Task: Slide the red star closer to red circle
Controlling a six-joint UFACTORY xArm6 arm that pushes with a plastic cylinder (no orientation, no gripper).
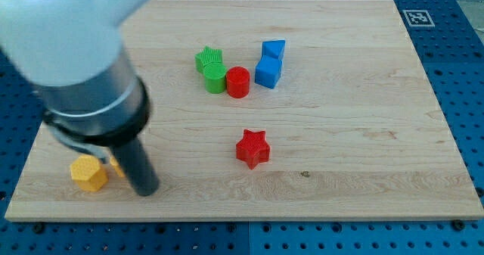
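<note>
The red star (252, 148) lies on the wooden board (355, 119) a little below the middle. The red circle (237, 82) stands above it near the view's top, touching a green round block (215, 79). The star and the circle are clearly apart. My tip (145, 188) is at the lower left of the board, well to the left of the red star and touching neither red block.
A green star (209, 59) sits above the green round block. Two blue blocks (273, 49) (268, 71) stand right of the red circle. A yellow hexagon (89, 173) lies left of my tip, and another yellow block (116, 166) is partly hidden behind the rod.
</note>
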